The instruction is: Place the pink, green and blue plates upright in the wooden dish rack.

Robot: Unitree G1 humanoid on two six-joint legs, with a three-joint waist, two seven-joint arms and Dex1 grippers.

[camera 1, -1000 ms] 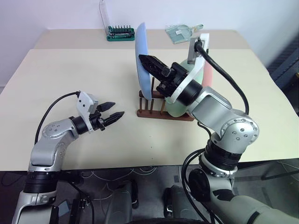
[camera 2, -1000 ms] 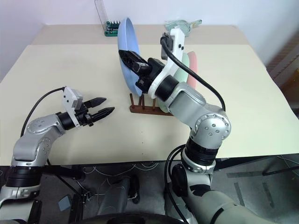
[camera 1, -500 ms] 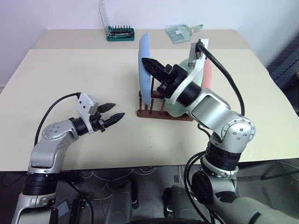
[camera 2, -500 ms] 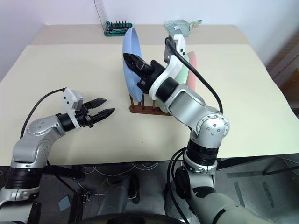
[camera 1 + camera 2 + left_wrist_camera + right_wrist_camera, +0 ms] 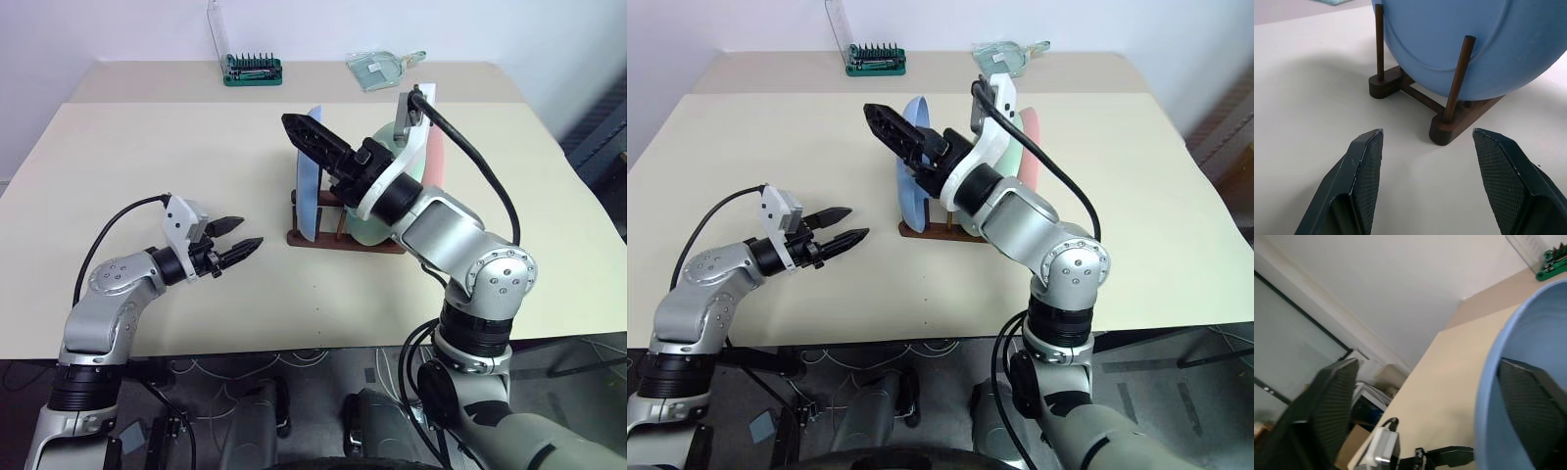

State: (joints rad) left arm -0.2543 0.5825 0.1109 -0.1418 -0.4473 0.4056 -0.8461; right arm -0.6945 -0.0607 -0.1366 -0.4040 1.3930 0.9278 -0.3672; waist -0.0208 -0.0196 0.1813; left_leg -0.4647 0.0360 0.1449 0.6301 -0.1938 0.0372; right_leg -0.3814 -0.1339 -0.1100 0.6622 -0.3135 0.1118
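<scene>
On the beige table [image 5: 147, 147], the wooden dish rack [image 5: 345, 238] holds the green plate [image 5: 377, 227], pink plate [image 5: 437, 157] and blue plate [image 5: 310, 171] upright between its pegs, the blue one at the rack's left end. The right gripper [image 5: 1425, 396] hovers above the blue plate's rim, fingers spread wide and holding nothing. The left gripper [image 5: 1427, 161] rests low, left of the rack, parted and empty.
</scene>
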